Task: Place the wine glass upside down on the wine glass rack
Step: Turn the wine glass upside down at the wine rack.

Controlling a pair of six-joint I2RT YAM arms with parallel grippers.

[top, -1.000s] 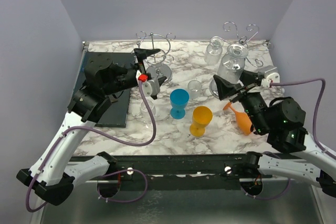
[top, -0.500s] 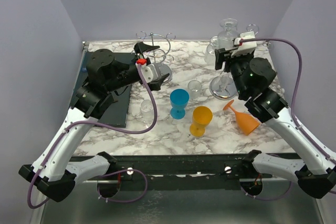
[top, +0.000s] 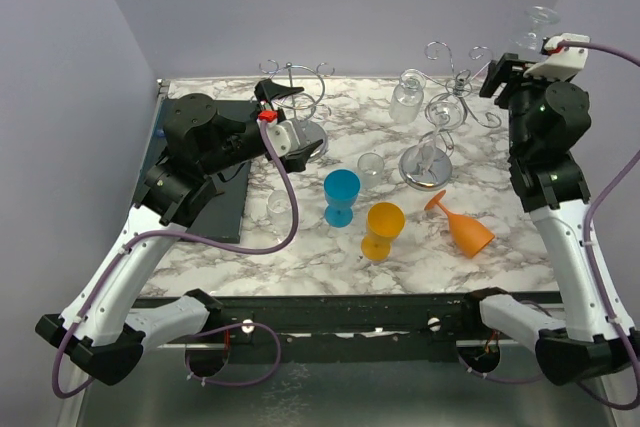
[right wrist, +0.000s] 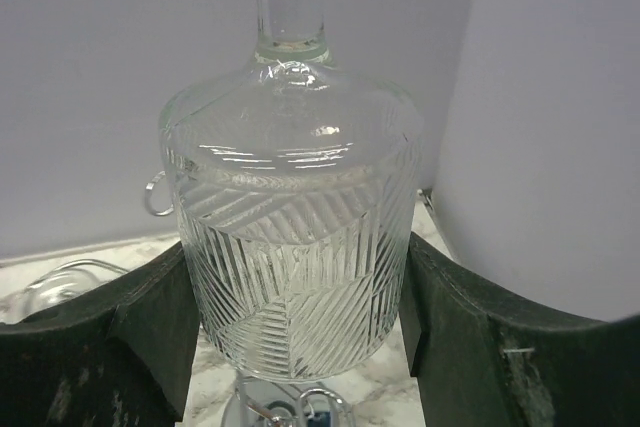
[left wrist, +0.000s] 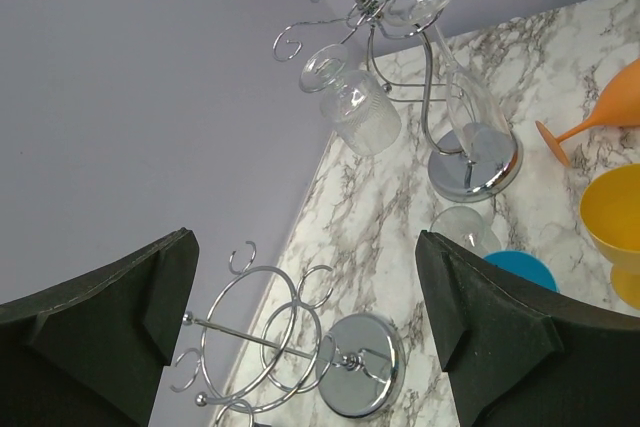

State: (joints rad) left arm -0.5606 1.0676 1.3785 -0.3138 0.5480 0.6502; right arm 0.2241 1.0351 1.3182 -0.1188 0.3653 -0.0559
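You've swung the right end effector (right wrist: 295, 339), pinching the inverted wine glass (right wrist: 295, 247), up near the wine glass rack (top: 452, 82); hooking remains, left end effector (left wrist: 305, 247) spread.

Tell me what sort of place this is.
Probably a robot test cell, not a kitchen: a marble-patterned tabletop boxed in by plain lilac walls, with two chrome wire glass racks and two black-and-white robot arms.

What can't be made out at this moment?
- Right wrist view: the held wine glass loses its foot past the top edge.
- Top view: its clear bowl fades against the pale wall; distance to the rack unclear.
- Top view: a clear glass by the left arm's cable is too faint to judge.
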